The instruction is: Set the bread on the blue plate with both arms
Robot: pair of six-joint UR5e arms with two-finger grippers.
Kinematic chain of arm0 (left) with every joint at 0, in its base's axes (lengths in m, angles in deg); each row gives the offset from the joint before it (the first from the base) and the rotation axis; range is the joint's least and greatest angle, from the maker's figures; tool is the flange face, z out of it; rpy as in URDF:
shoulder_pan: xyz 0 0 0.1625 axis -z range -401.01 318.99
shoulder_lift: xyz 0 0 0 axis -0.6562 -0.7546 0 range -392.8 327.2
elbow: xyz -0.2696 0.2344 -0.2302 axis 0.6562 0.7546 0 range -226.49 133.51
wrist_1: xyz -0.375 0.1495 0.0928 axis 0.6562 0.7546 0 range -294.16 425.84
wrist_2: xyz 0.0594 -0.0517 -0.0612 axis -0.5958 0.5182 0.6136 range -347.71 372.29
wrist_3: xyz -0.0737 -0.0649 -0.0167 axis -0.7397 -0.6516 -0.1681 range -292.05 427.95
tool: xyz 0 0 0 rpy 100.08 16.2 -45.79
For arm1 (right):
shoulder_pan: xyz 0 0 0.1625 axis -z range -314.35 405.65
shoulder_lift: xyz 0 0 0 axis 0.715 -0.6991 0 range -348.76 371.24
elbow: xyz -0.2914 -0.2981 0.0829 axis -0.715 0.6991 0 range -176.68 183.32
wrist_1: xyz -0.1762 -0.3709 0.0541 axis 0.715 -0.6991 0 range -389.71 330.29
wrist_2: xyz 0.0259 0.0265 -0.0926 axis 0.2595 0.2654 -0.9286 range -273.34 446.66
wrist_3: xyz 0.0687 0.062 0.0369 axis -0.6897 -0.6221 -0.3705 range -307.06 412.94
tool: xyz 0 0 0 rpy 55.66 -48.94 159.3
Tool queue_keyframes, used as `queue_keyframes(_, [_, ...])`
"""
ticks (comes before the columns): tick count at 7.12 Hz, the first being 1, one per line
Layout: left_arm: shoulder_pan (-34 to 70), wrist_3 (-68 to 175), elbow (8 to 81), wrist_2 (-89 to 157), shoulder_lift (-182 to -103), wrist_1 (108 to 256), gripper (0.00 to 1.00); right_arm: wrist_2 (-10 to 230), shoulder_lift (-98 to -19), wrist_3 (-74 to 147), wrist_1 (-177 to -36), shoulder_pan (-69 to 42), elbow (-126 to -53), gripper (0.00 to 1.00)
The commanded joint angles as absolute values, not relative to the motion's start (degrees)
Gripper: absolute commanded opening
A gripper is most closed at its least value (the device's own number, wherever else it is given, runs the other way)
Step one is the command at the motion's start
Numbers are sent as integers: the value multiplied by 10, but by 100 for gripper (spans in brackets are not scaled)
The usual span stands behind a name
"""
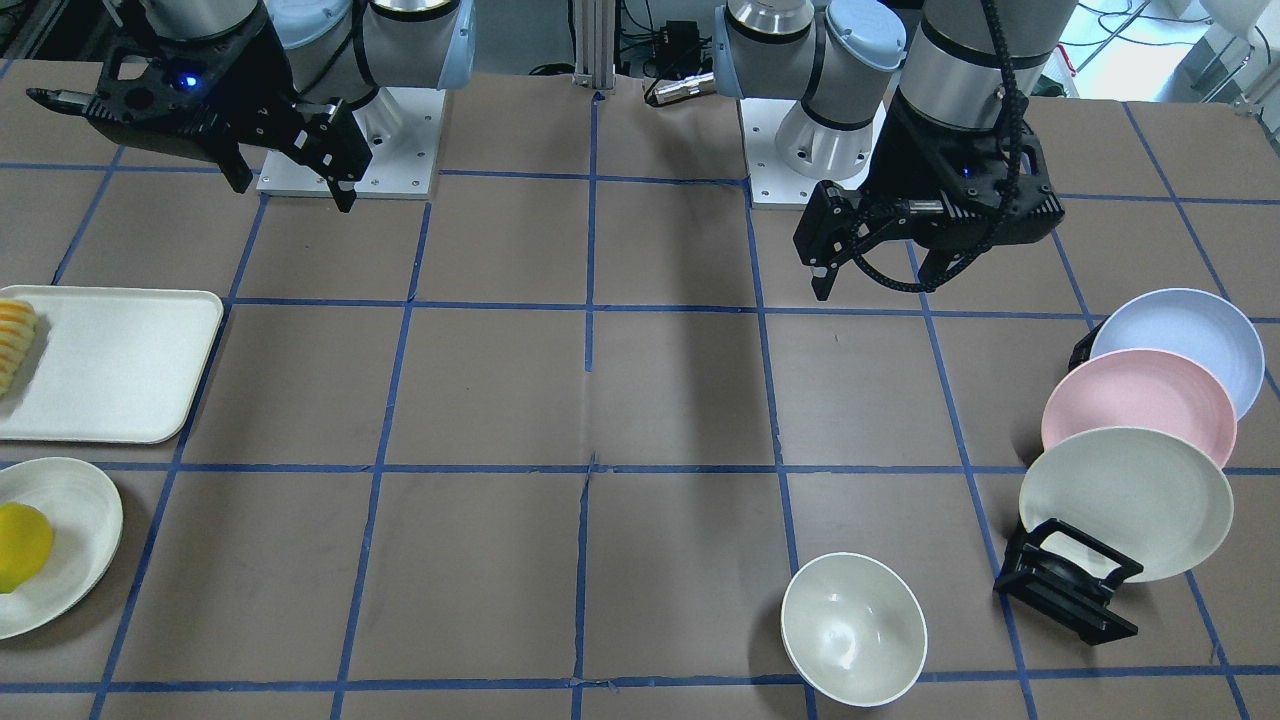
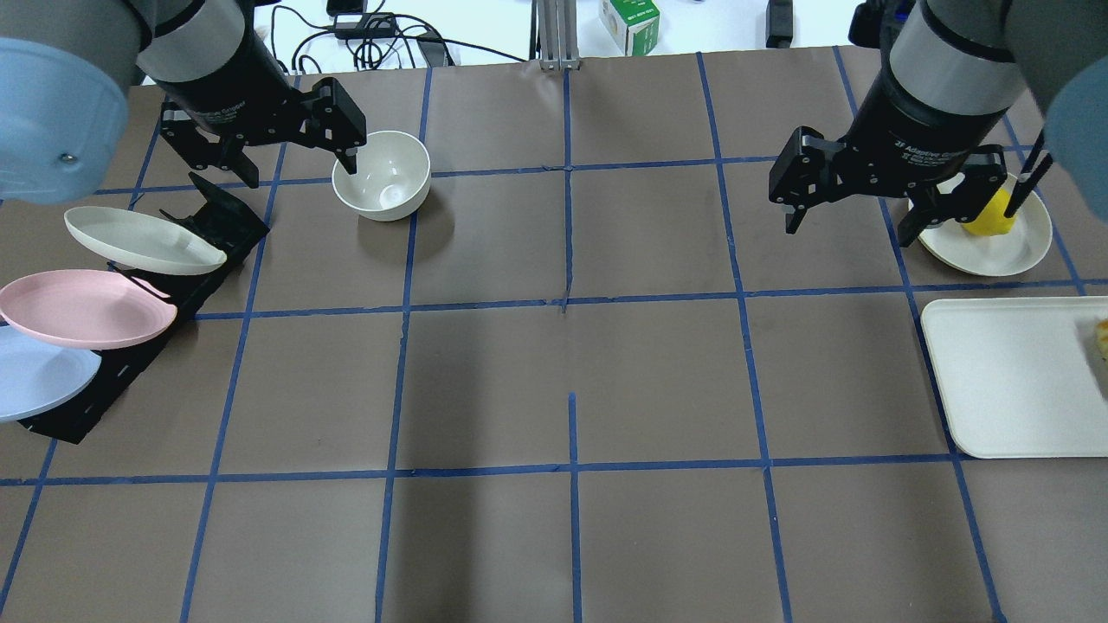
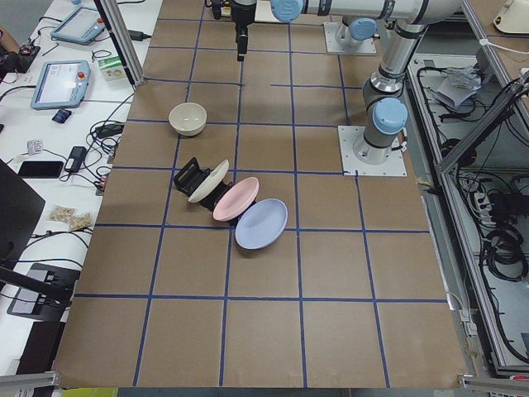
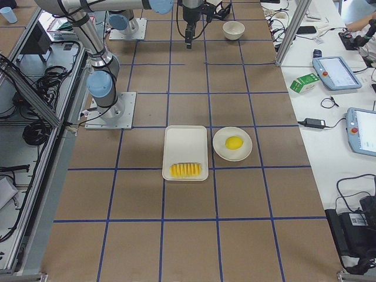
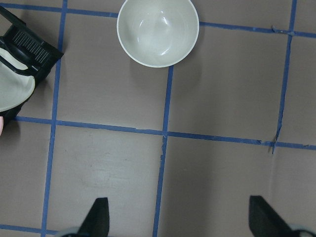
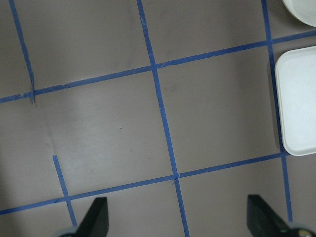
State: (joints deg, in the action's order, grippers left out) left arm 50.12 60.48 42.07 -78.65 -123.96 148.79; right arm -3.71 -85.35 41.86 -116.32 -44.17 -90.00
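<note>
The bread [image 1: 15, 340] is a ridged yellow-orange loaf lying at one end of a white tray [image 1: 110, 365]; it also shows in the exterior right view [image 4: 187, 170]. The blue plate [image 1: 1185, 340] leans in a black rack [image 1: 1065, 585] at the other end of the table, behind a pink plate [image 1: 1140, 405] and a cream plate [image 1: 1125, 500]. My left gripper [image 2: 294, 169] is open and empty, hovering above the table near the rack and a bowl. My right gripper [image 2: 848, 229] is open and empty, hovering left of the tray [image 2: 1004, 372].
A white bowl [image 2: 382, 175] stands ahead of my left gripper. A yellow lemon-like fruit [image 2: 989, 214] sits on a cream plate [image 2: 995, 251] beyond the tray, partly behind my right gripper. Blue tape lines grid the brown table.
</note>
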Motion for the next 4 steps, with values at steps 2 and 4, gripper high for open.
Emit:
queue_keyframes(2, [500,605,421,-788,-1238,1499,100,-37,-854,419,-1164,-443,-903,100])
queue_keyframes(4, [500,605,421,-789,-1239,1500,100,-37,-854,419,-1161,-443,-904,100])
